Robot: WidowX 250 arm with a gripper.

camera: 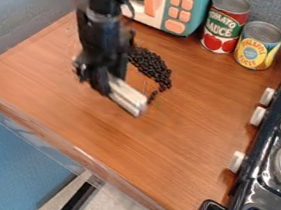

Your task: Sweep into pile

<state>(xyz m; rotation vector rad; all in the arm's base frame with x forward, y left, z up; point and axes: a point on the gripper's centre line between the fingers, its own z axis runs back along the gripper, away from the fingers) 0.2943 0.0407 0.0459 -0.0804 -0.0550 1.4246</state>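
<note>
Gripper was left of centre over the wood counter, clamped on a pale bar, by the look of it the sweeping tool. The bar slanted near and right; couldn't tell if its lower edge touched the wood. Black beans lay in an uneven band just right of the arm, thick at the far end, thinning to a few strays at the near end, close to the bar's tip. Part of the band may have been hidden behind the arm.

Judgement: sweep was partway, strays were the job. Best approach was to set the bar's long face flat on the wood, on the near side of the strays, then push slowly far and left into the thick part. Short strokes, light pressure. Too fast or tilted, and beans would have rolled round the ends or slipped under.
</note>
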